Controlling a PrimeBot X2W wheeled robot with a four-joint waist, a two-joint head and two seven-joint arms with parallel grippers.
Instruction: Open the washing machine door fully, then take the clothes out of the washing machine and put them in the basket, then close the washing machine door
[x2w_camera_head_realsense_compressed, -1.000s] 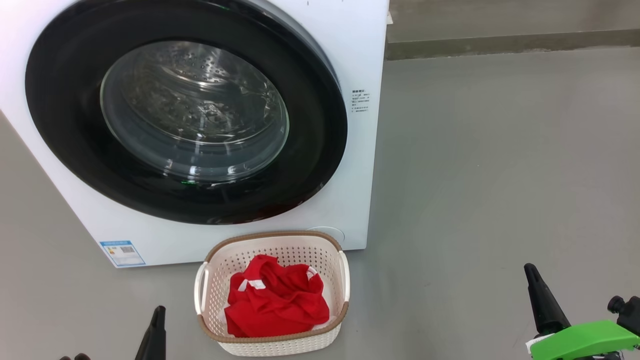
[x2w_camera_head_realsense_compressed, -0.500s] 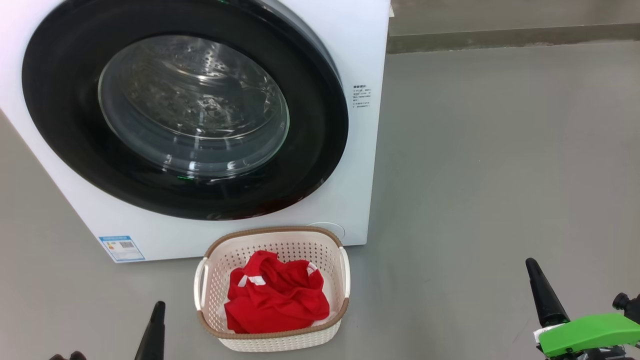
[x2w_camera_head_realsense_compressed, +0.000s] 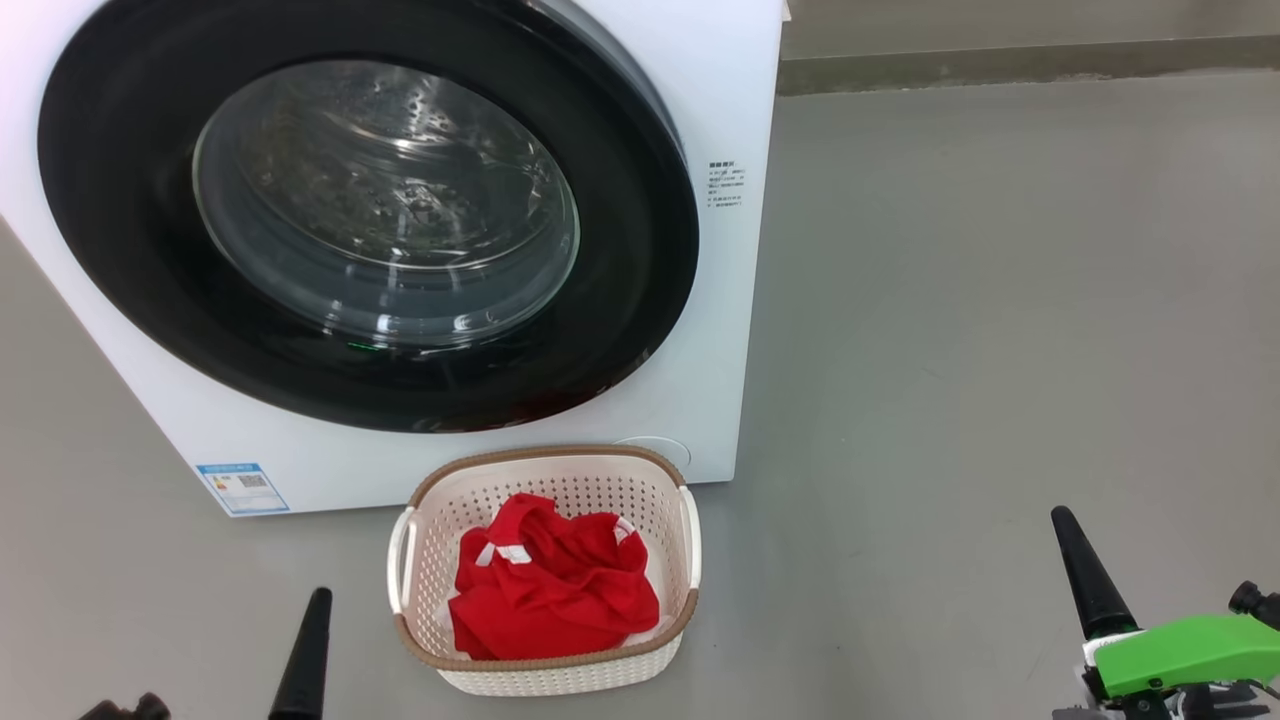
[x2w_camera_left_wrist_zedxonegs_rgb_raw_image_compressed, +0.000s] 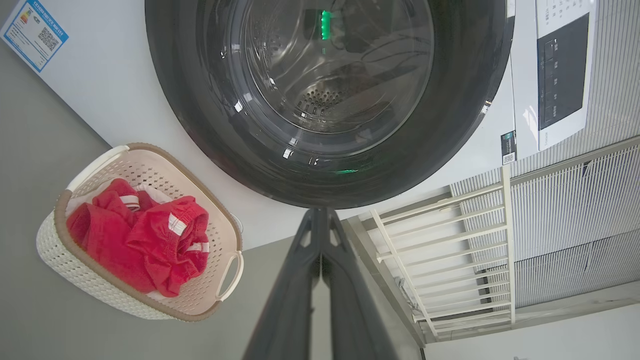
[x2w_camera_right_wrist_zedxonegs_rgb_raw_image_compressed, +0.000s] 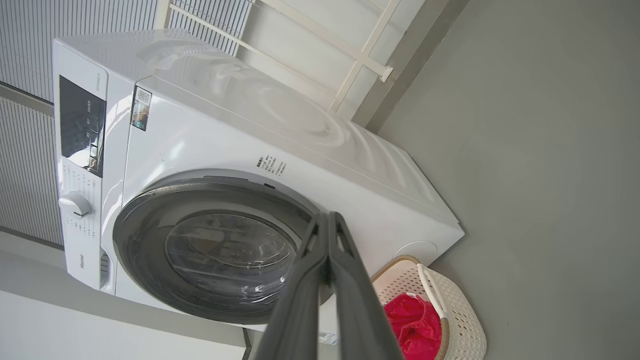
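The washing machine stands at the upper left, and its door lies shut and flush against the front. Through the glass the steel drum shows with no red fabric in it. On the floor right in front sits the basket, with the red clothes heaped inside. My left gripper is shut and holds nothing, low and to the left of the basket. Well off to the basket's right, my right gripper is also shut and holds nothing. The left wrist view looks past the shut left gripper at the door, the basket and the clothes.
Bare grey floor stretches to the right of the machine as far as a wall skirting. A blue sticker marks the machine's lower left corner. Behind the machine, a white railing and a ribbed wall stand.
The whole head view has slid up a little, so the camera moved. Door, basket and clothes keep their places, and both grippers stay shut.
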